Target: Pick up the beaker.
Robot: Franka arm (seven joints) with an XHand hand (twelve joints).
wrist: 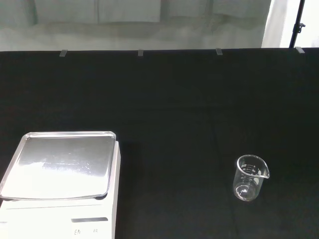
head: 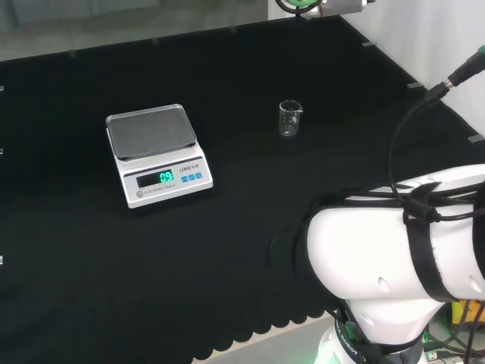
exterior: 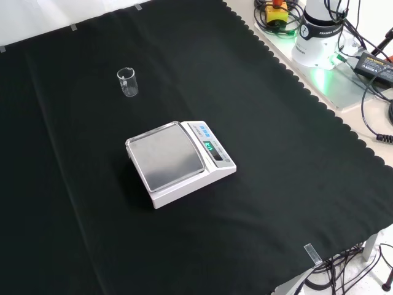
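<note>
Clear glass beaker, small, spouted, upright, empty, on black cloth beside scale, finger state cannot be told.

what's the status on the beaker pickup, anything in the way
Beaker upright on the black cloth, untouched, looks empty. Scale stands apart from it, to its left in the head view. Nothing between or against them.

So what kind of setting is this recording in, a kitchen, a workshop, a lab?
Most likely a lab bench set up for robot trials. A small clear glass beaker stands empty and upright on the black cloth, apart from a white electronic scale with a steel pan, and the white robot arm sits at the bench edge.
</note>
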